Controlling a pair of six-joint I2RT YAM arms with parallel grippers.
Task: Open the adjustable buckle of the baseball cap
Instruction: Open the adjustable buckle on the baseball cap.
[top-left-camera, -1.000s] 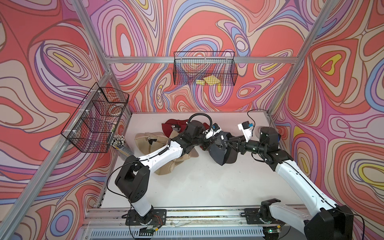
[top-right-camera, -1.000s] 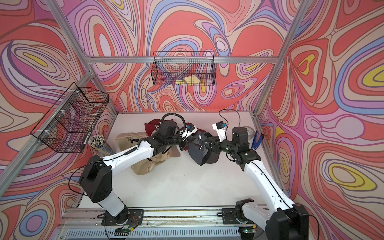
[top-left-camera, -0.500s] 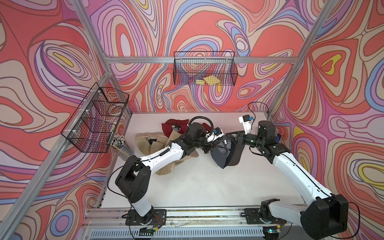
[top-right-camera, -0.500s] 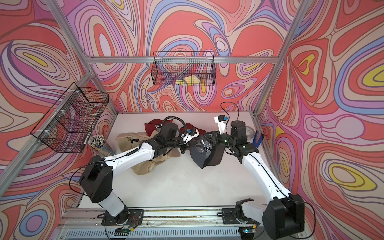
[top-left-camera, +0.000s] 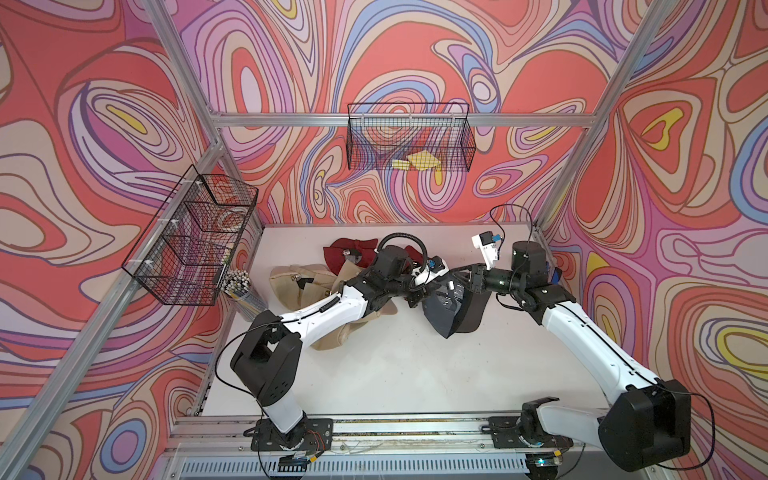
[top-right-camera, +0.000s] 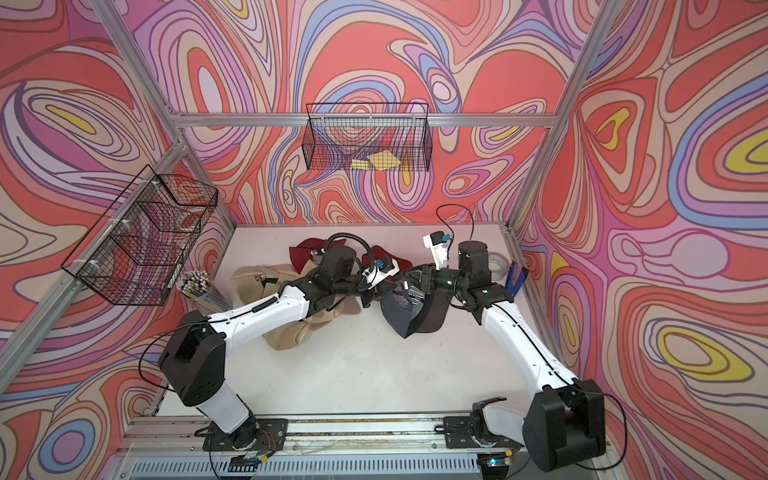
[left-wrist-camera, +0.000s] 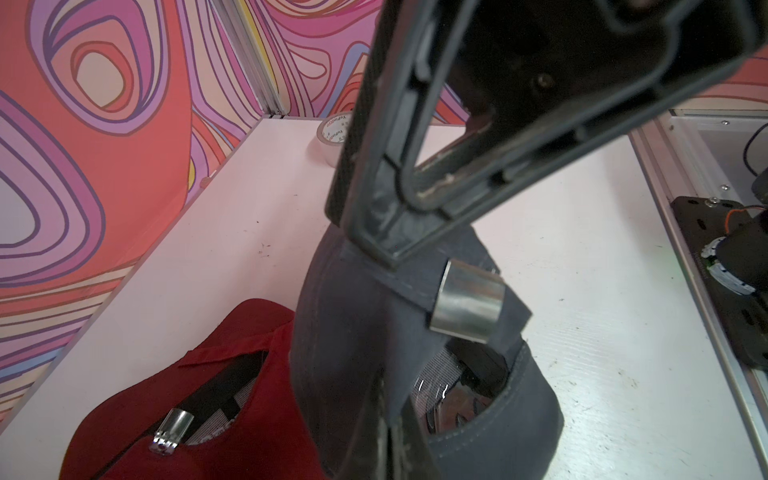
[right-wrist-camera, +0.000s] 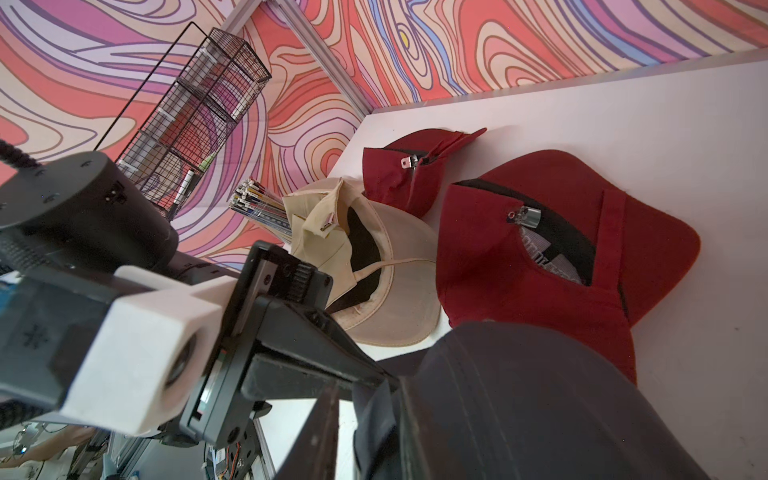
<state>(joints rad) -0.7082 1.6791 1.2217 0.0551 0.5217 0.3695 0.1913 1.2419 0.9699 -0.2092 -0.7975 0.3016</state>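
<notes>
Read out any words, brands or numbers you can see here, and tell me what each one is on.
"YuPinBOP", last letters hidden: on the core of the white tape roll.
Striped label inside a red baseball cap: too blurred to read.
Label inside the dark grey baseball cap: too blurred to read.
Nothing else readable.

Only one text you can read: red print on the inner core of the tape roll (left-wrist-camera: 331, 139). It sits past the right gripper (left-wrist-camera: 376, 247) jaws, half hidden behind one finger. It reads roughly "YuPinBOPP" and repeats around the ring; the last letters are unsure. The striped tag inside the bigger red cap (right-wrist-camera: 498, 311), beside the left gripper (left-wrist-camera: 388, 434) jaws, has lettering too blurred to read. Same for the glossy tag inside the dark cap (left-wrist-camera: 357, 332) that the left jaws pinch.
</notes>
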